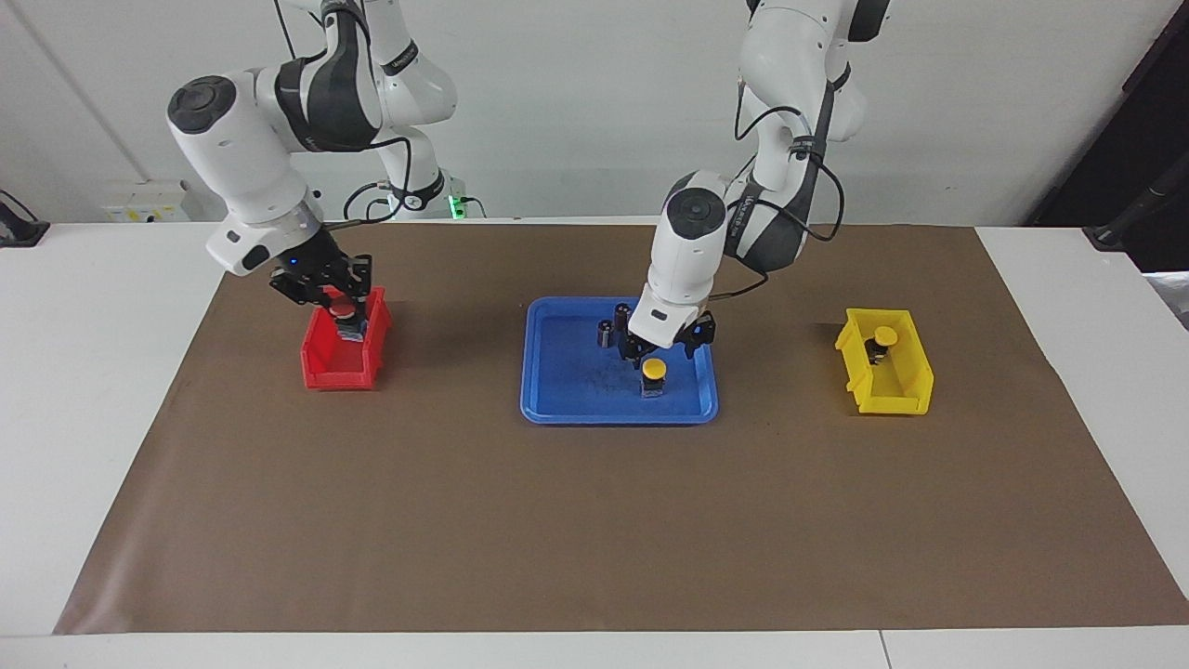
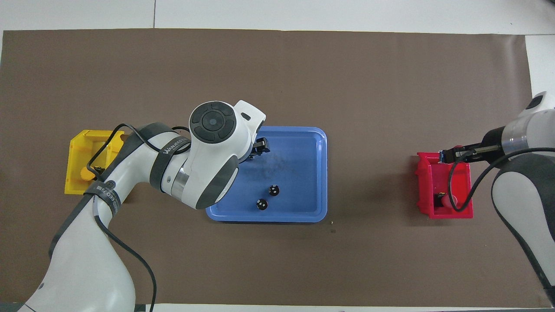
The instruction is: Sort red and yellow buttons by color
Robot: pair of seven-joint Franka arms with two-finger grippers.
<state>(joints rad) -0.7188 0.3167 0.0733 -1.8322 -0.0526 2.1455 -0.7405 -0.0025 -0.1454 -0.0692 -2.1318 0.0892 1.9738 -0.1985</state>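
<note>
My right gripper (image 1: 327, 290) hangs over the red bin (image 1: 325, 367), shut on a red button (image 1: 344, 310) whose cap shows just under the fingertips. Another red button (image 2: 446, 200) lies in the red bin (image 2: 464, 190), at the end nearer the robots. On the blue tray (image 1: 557, 390) stands a yellow button (image 1: 655, 370). My left gripper (image 1: 663, 346) is open directly above it, a finger to either side and not touching it. The left arm hides this button in the overhead view. A second yellow button (image 1: 885, 334) sits in the yellow bin (image 1: 906, 395).
Two small dark cylinders (image 1: 613, 325) stand on the tray, nearer the robots than the yellow button. The red bin is toward the right arm's end of the brown mat (image 1: 594, 520), the yellow bin toward the left arm's end.
</note>
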